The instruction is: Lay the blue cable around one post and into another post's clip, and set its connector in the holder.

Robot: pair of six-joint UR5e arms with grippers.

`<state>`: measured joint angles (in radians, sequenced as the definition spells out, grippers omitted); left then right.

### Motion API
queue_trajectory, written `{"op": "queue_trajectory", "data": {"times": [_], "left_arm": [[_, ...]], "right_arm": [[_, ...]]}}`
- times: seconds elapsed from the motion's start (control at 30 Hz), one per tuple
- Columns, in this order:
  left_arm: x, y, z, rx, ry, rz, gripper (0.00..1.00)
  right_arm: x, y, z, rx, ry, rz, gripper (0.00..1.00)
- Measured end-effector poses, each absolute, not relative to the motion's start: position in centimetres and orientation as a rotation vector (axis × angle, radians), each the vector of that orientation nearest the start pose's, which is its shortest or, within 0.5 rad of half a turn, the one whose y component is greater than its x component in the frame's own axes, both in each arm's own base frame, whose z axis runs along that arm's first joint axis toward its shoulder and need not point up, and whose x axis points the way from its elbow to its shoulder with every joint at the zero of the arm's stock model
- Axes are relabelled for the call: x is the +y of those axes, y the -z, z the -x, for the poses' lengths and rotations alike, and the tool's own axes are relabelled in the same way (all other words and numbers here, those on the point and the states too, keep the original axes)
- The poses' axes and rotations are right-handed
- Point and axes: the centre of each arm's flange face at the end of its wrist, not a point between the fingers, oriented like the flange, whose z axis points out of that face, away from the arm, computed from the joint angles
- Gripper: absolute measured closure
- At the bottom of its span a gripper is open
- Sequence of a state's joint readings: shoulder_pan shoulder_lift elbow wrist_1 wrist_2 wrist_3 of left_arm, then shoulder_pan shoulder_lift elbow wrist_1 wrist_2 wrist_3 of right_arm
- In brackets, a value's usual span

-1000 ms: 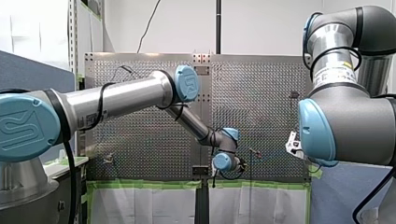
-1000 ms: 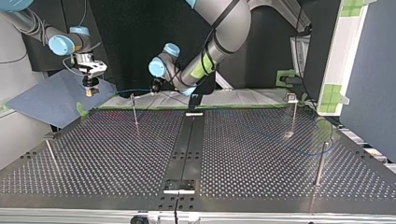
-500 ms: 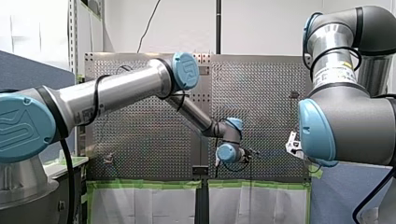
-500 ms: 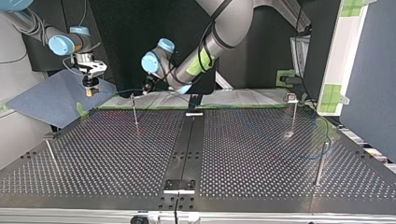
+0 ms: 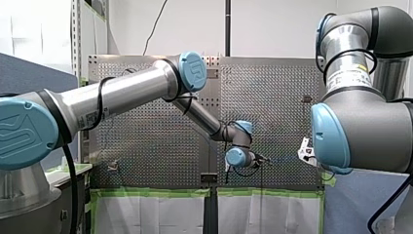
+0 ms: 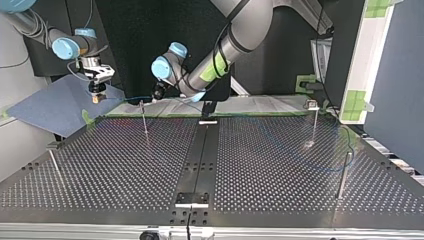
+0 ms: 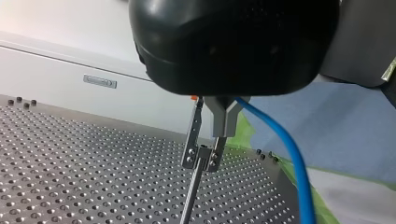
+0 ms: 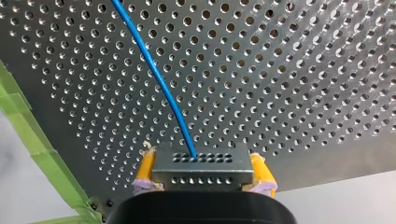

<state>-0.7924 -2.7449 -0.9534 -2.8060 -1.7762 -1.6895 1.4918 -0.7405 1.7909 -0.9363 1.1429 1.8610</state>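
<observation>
While my right jaws clamp the connector (image 8: pixel 201 165), my left jaws pinch the blue cable (image 7: pixel 290 158) just beside the post's clip (image 7: pixel 201 156), about ten o'clock on the bench (image 6: pixel 275 165) in the top view.

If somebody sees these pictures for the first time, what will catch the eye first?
Most striking is the blue cable, running over the perforated table into a metal connector clamped between the yellow pads of my right gripper. My left gripper grips the same cable, with the clip of a thin post right at its fingertips.
</observation>
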Motion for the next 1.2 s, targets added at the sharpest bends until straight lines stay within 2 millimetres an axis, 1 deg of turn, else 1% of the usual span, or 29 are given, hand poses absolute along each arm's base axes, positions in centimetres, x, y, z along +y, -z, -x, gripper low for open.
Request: {"op": "queue_trajectory", "data": {"times": [0.07, 0.33, 0.53, 0.7, 0.9, 1.1, 1.2], "left_arm": [[-64.7, 0.0, -48.1, 1.754, 0.471, -0.454, 1.00], [-64.3, 1.6, -50.0, 1.766, 0.520, -0.406, 1.00], [-64.0, 1.5, -51.1, 1.767, 0.530, -0.384, 1.00], [-63.2, 1.7, -51.9, 1.772, 0.525, -0.372, 1.00], [-62.8, 3.3, -52.5, 1.793, 0.514, -0.373, 1.00], [-62.2, 4.4, -52.4, 1.814, 0.506, -0.379, 1.00], [-61.9, 4.6, -52.5, 1.823, 0.502, -0.379, 1.00]], "right_arm": [[-59.9, 0.0, -12.8, -1.395, -1.619, -1.414, 1.00], [-59.9, 0.0, -13.0, -1.393, -1.622, -1.418, 1.00], [-59.9, 0.1, -13.1, -1.392, -1.623, -1.419, 1.00], [-59.9, 0.0, -13.1, -1.390, -1.625, -1.417, 1.00], [-60.1, -0.1, -13.1, -1.391, -1.640, -1.403, 1.00], [-60.3, -0.3, -13.0, -1.389, -1.644, -1.398, 1.00], [-60.4, -0.3, -13.0, -1.389, -1.644, -1.397, 1.00]]}}
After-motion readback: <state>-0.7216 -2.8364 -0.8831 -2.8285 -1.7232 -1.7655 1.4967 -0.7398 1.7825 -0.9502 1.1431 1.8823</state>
